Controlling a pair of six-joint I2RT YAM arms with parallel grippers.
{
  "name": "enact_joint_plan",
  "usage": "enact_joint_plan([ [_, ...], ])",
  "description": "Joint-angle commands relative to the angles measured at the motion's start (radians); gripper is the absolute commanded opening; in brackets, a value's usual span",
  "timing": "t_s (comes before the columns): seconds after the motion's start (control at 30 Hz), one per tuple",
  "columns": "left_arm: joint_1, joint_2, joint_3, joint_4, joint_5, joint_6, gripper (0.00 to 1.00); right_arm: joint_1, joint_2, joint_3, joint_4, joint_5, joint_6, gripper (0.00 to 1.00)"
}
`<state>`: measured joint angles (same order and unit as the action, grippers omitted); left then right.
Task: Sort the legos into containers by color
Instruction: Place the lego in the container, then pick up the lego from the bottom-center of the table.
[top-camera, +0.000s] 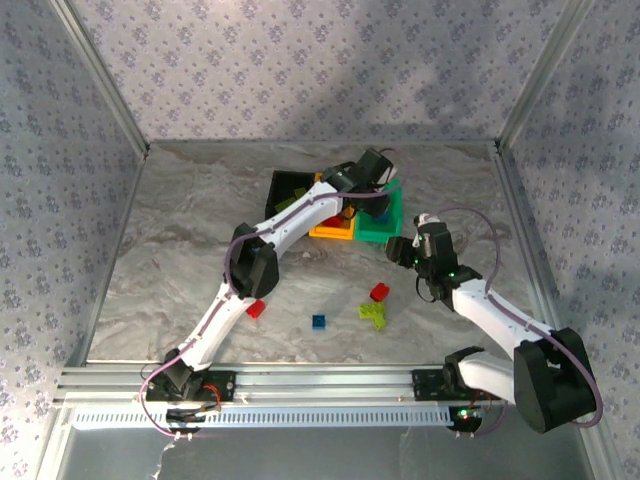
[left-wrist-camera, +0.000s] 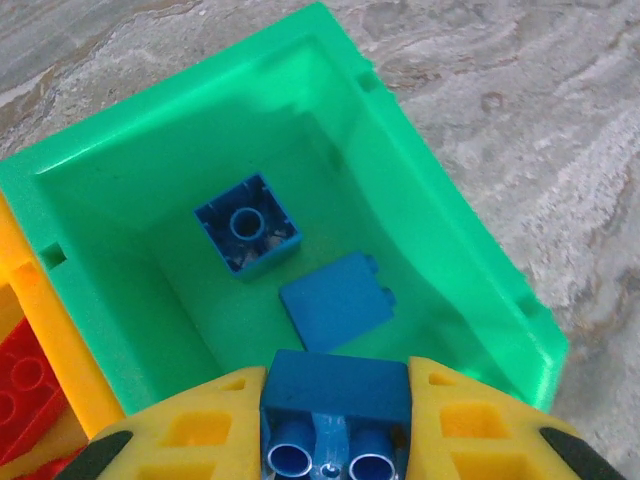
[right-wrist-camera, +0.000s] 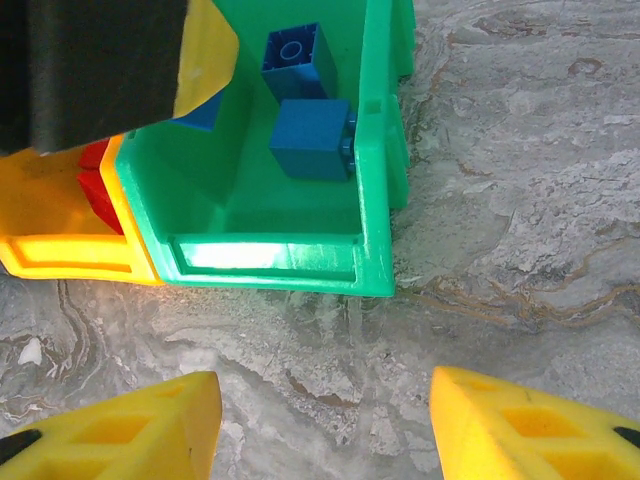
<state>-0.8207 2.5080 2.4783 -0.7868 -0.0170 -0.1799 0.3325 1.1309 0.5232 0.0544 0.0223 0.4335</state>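
Pinching a blue brick over the green bin with the left end effector, release likely next, right end effector spread.

The right hand's yellow fingers stand apart over bare desk, near the green bin holding two blue legos. Touching its side, the orange-yellow bin holds red legos.

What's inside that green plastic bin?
Two small blue plastic bricks lie on the floor of the green plastic bin. The left end effector holds a third blue brick over one end, hiding the floor beneath it.
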Motion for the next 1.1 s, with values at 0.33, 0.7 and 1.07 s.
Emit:
enact_joint_plan([
  [0.33,0.002,-0.069,-0.053,0.031,0.098,-0.053,0.51,-0.014,-0.002,-0.001,0.006,0.011,0.016,0.58],
  [0.7,0.004,-0.424,-0.537,0.342,0.014,-0.12,0.52,-0.013,0.021,0.011,0.001,-0.001,0.016,0.57],
  [1.07,0.026,-0.646,-0.879,0.508,-0.102,-0.144,0.52,0.016,0.056,0.023,0.01,-0.011,0.018,0.56],
])
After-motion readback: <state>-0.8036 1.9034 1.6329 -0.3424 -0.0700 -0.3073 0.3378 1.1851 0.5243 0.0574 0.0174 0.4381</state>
